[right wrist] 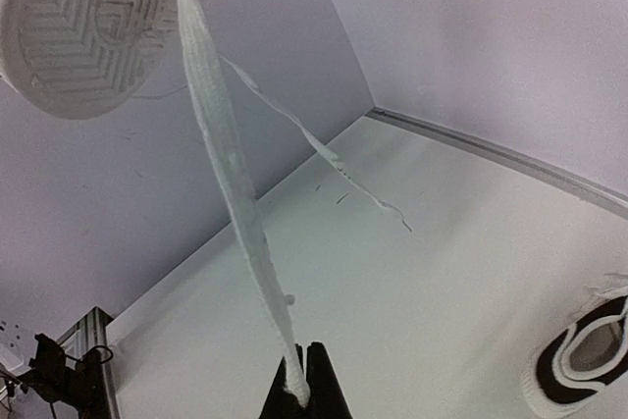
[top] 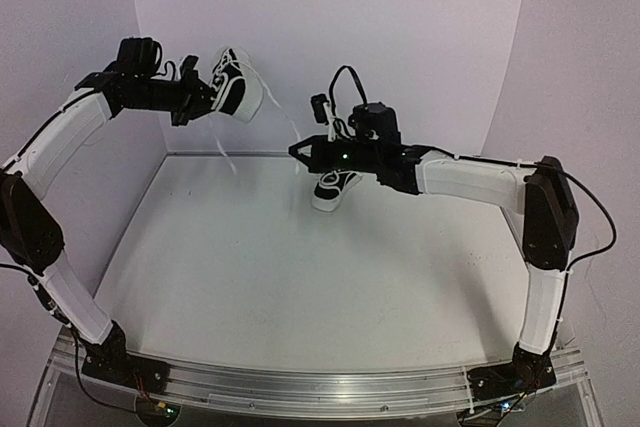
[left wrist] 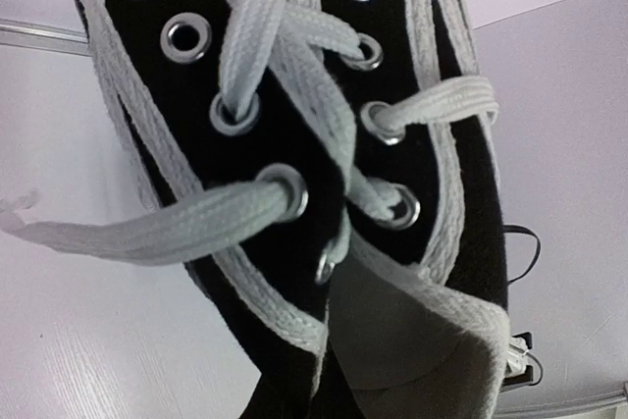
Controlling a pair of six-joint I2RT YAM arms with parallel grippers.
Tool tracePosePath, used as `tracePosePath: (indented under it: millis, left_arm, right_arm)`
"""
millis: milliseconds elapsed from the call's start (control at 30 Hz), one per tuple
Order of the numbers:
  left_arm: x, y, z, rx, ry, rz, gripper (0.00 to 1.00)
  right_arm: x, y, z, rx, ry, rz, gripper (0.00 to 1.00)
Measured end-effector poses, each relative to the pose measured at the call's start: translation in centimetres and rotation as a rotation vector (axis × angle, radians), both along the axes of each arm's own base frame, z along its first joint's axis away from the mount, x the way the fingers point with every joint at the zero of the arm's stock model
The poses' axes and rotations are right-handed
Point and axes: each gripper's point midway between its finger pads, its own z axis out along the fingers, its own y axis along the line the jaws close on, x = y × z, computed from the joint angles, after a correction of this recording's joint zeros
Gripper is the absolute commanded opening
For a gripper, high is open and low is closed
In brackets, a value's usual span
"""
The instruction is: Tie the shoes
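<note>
My left gripper (top: pixel 207 97) is shut on one black sneaker (top: pixel 234 82) and holds it in the air near the back wall. In the left wrist view that shoe (left wrist: pixel 294 144) fills the frame with its white laces and eyelets, and the fingertips show at the bottom edge. My right gripper (right wrist: pixel 304 392) is shut on the end of a white lace (right wrist: pixel 224 144) that runs taut up to the raised shoe's white sole (right wrist: pixel 78 31). The shoe's other lace (right wrist: pixel 319 149) hangs loose. The second sneaker (top: pixel 335 188) lies on the table under my right arm (top: pixel 298 152).
White walls close the table at the back and both sides. The second sneaker also shows at the lower right of the right wrist view (right wrist: pixel 581 362). The aluminium rail (top: pixel 300 382) with both arm bases runs along the near edge.
</note>
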Motion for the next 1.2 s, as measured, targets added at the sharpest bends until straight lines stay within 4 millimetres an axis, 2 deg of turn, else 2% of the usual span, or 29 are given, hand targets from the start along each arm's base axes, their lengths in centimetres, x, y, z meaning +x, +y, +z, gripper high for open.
tracePosePath:
  millis: [100, 167, 233, 333, 533, 633, 767, 867, 933, 1133, 1200]
  left_arm:
    - [-1.0, -0.3, -2.9, 0.048, 0.044, -0.012, 0.00]
    - [-2.2, -0.7, -5.7, 0.104, 0.097, -0.032, 0.00]
    - [-3.5, -1.7, -8.6, 0.189, 0.134, -0.064, 0.00]
    - [-6.5, -4.3, -12.9, 0.314, 0.182, -0.156, 0.00]
    - [-12.7, -9.6, -22.2, 0.474, 0.272, -0.366, 0.00]
    - [-14.3, -11.2, -26.1, 0.535, 0.311, -0.414, 0.00]
    - [-15.0, -13.9, -30.2, 0.596, 0.311, -0.447, 0.00]
    - [-15.5, -15.6, -32.8, 0.615, 0.312, -0.458, 0.00]
    - [-15.7, -16.8, -33.2, 0.605, 0.305, -0.468, 0.03]
    - [-16.0, -21.5, -32.8, 0.572, 0.207, -0.520, 0.37]
    - [-16.1, -22.7, -31.8, 0.550, 0.183, -0.540, 0.46]
  right_arm:
    - [-0.8, 0.6, -0.5, 0.014, 0.035, 0.008, 0.00]
    - [-1.0, -0.2, -1.3, 0.011, 0.065, -0.011, 0.00]
    - [-1.4, -2.3, -3.0, -0.014, 0.122, -0.049, 0.00]
    - [-2.0, -6.3, -5.4, -0.054, 0.211, -0.128, 0.00]
    - [-3.9, -14.4, -7.7, -0.104, 0.336, -0.313, 0.00]
    - [-5.7, -17.1, -8.4, -0.116, 0.390, -0.365, 0.00]
    - [-7.2, -19.6, -9.8, -0.143, 0.460, -0.423, 0.00]
    - [-7.9, -20.8, -11.1, -0.179, 0.508, -0.449, 0.00]
    - [-8.2, -21.4, -11.8, -0.198, 0.531, -0.460, 0.00]
    - [-8.7, -22.8, -12.1, -0.220, 0.560, -0.477, 0.00]
    - [-8.8, -23.1, -12.0, -0.221, 0.561, -0.477, 0.00]
